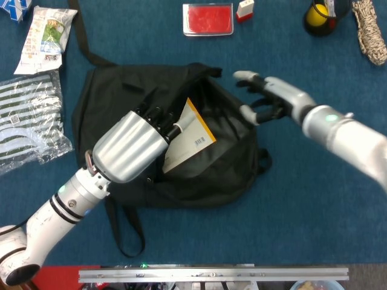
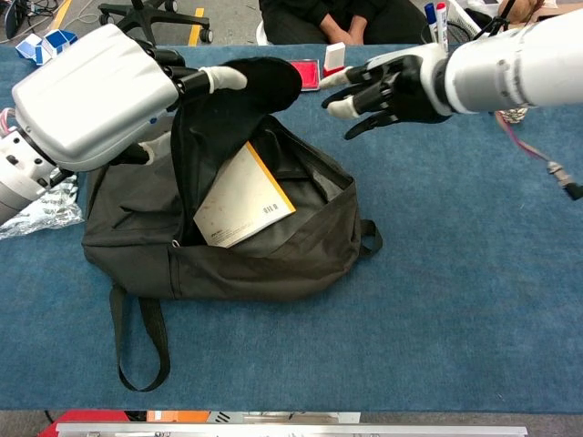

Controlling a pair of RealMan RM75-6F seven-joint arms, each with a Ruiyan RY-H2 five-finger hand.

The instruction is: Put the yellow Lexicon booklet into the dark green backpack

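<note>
Half-in backpack (image 2: 273,255), booklet (image 2: 244,198) tilts, spine up-right; left hand (image 2: 196,82) open by flap, right hand (image 2: 387,86) splayed, empty.

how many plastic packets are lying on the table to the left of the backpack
2: a striped packet beside the backpack, and a white snack packet behind it. Others may lie out of frame.

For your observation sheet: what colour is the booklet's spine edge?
Yellow-orange, on the booklet; clearest in the chest view.
</note>
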